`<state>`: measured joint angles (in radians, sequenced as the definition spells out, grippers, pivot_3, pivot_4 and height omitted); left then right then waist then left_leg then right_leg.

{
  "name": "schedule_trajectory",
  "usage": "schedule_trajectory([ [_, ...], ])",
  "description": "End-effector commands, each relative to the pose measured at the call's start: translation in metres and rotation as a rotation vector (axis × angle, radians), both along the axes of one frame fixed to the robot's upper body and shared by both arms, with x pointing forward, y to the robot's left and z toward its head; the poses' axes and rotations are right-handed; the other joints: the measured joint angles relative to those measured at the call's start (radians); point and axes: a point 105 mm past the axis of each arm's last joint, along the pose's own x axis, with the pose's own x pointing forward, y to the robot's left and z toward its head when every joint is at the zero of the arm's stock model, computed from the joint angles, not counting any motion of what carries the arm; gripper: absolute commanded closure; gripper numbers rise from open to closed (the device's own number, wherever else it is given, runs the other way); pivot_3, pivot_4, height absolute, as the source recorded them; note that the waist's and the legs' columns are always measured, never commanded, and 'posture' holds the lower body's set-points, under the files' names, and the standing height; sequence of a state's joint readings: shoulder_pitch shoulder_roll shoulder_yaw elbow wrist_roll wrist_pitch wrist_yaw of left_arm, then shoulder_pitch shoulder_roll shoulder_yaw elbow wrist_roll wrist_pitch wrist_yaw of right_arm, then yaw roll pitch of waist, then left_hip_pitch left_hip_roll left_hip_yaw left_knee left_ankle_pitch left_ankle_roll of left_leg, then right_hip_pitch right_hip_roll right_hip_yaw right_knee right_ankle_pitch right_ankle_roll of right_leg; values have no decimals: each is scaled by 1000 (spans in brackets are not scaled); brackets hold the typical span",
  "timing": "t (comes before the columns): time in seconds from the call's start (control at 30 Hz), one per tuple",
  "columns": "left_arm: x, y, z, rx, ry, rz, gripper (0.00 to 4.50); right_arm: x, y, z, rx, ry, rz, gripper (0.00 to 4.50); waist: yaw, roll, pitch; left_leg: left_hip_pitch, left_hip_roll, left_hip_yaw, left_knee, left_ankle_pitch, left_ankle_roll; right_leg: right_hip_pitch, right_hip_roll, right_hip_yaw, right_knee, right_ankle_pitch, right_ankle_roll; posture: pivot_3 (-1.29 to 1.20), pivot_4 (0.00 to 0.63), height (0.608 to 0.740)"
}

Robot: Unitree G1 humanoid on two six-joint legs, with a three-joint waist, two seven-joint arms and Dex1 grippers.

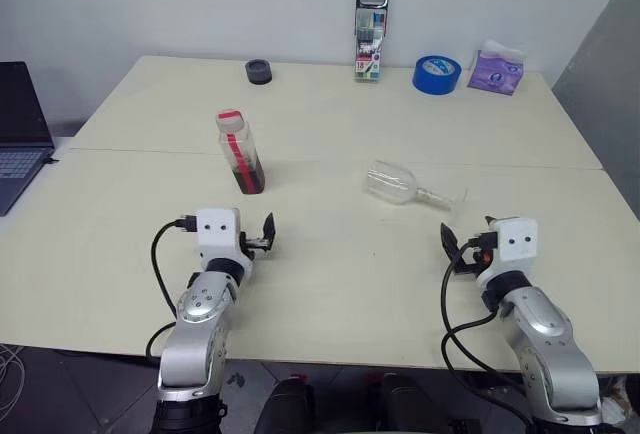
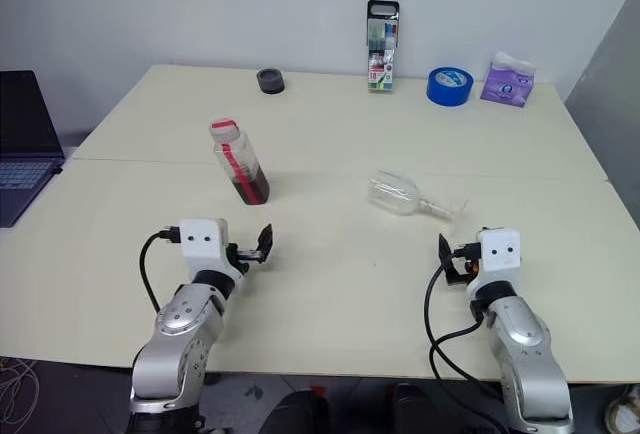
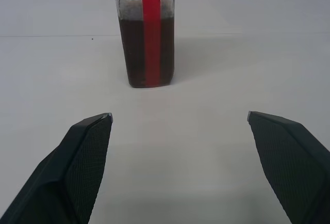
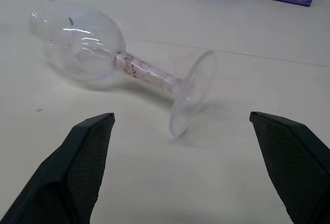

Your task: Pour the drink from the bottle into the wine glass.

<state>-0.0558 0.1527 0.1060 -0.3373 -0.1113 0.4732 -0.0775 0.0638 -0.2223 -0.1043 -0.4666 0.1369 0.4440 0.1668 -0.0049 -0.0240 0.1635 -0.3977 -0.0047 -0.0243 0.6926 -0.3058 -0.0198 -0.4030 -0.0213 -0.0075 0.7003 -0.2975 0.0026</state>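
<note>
Two end effectors hover low over the near part of the desk (image 1: 330, 284), both spread wide and grasping nothing: the left end effector (image 3: 179, 116) faces the bottle (image 1: 240, 150), the right end effector (image 4: 181, 114) faces the wine glass (image 4: 118, 61). The bottle stands upright on the left half of the desk, capped, with the drink (image 3: 131, 53) filling its lower part, so it looks ready to be taken by the body. The wine glass lies on its side right of centre, bowl toward the middle of the desk, foot toward the right end effector, well apart from the bottle. In that pose it cannot receive liquid, so my guess is it must be stood up first, likely by the stem. A marker-pen case (image 1: 371, 36), a blue tape roll (image 1: 437, 74) and a purple tissue pack (image 1: 498, 69) sit along the far edge, clear of the work.
</note>
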Motion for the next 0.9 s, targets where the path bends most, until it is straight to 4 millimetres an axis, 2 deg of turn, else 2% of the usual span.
schedule_trajectory([
  [0.03, 1, 1, 17, 48, -60, -5, 24, 0, -4, 15, -13, -65, -11, 0, 0, 0, 0, 0, 0, 0, 0, 0, 0, 0, 0, 0, 0, 0, 0, 0, 150, 740],
  [0.9, 7, 9, 27, 40, -98, 33, 24, 6, 2, 18, 13, -84, -12, 0, 0, 0, 0, 0, 0, 0, 0, 0, 0, 0, 0, 0, 0, 0, 0, 0, 150, 740],
])
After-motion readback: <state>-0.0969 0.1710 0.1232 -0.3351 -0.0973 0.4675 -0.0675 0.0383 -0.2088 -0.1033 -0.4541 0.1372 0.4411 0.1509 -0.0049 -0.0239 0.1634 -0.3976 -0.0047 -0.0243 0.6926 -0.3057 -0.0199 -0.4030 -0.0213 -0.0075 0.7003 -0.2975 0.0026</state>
